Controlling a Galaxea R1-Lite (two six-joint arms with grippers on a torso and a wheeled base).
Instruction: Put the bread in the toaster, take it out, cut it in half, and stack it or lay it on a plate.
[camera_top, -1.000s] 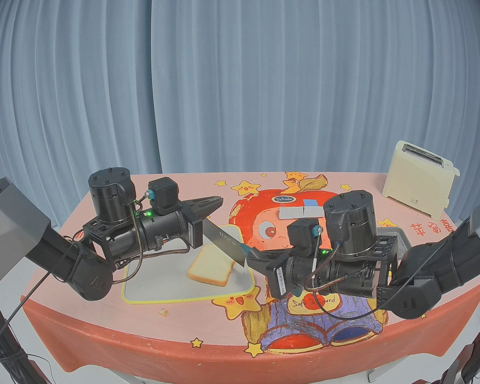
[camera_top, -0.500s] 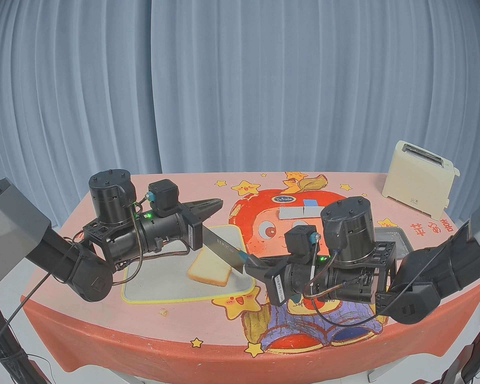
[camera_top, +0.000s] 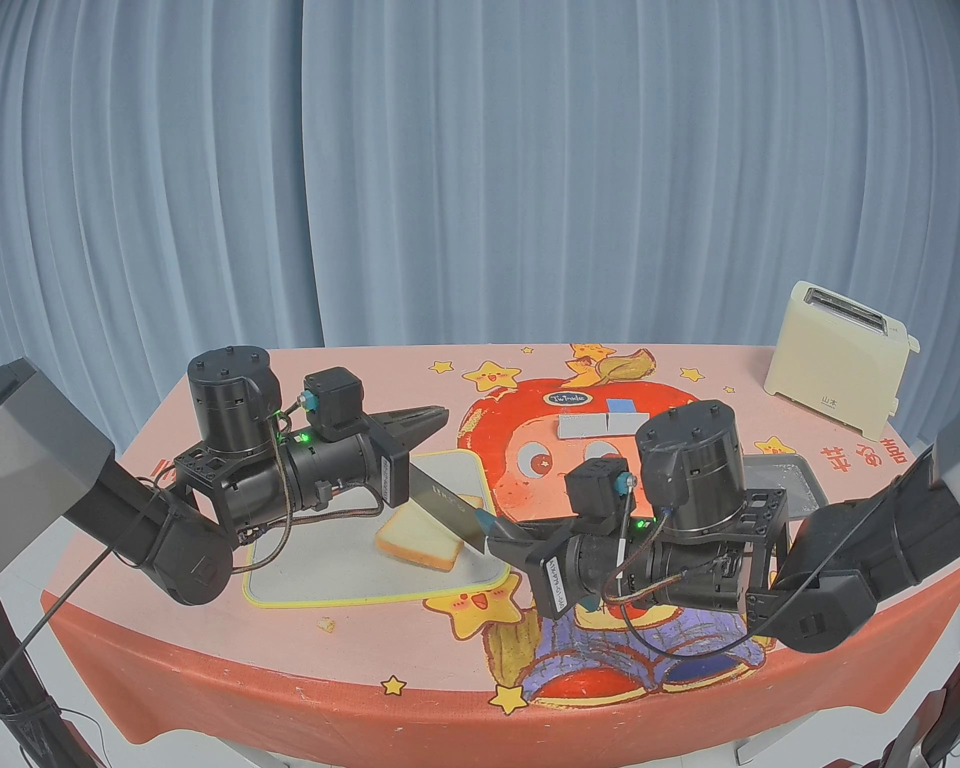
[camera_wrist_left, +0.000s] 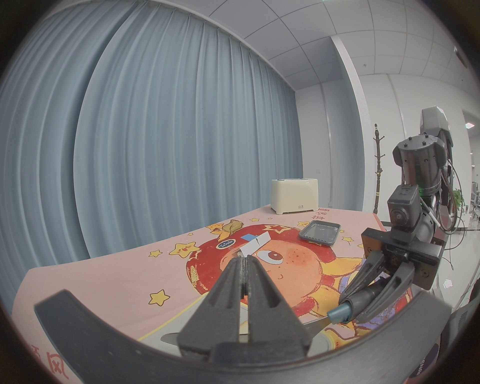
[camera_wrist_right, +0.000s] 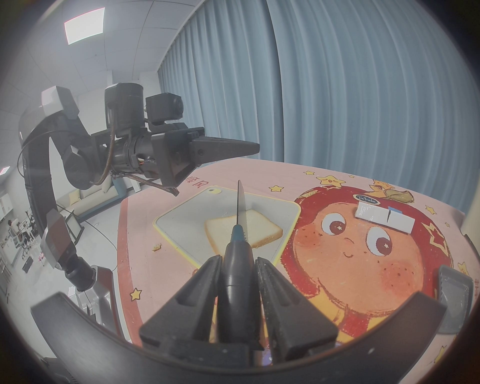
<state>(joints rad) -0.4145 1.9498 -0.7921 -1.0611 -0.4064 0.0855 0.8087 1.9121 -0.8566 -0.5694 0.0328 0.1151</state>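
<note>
Bread: a pale square slice with a tan crust (camera_top: 425, 537) is lying flat on a white cutting board with a yellow-green rim (camera_top: 320, 562), toward the board's right side.
Knife: a grey-bladed knife with a dark handle and teal collar (camera_top: 441, 496) is slanting over the slice, edge down and crossing its middle; whether the edge is biting into the bread cannot be told.
Right end effector: the right end effector (camera_top: 505, 527) is clenching the knife's handle from the right of the board, with a finger on either side.
Left end effector: the left end effector (camera_top: 434, 412) is hanging above the board's far edge with its fingers pressed together, grasping nothing.
Toaster: a cream box-shaped toaster (camera_top: 838, 358) is standing at the far right corner of the bench (camera_top: 420, 650), which is wearing a pink cartoon cloth.
Tray: a shallow grey tray (camera_top: 792, 470) is sitting behind the right arm.
</note>
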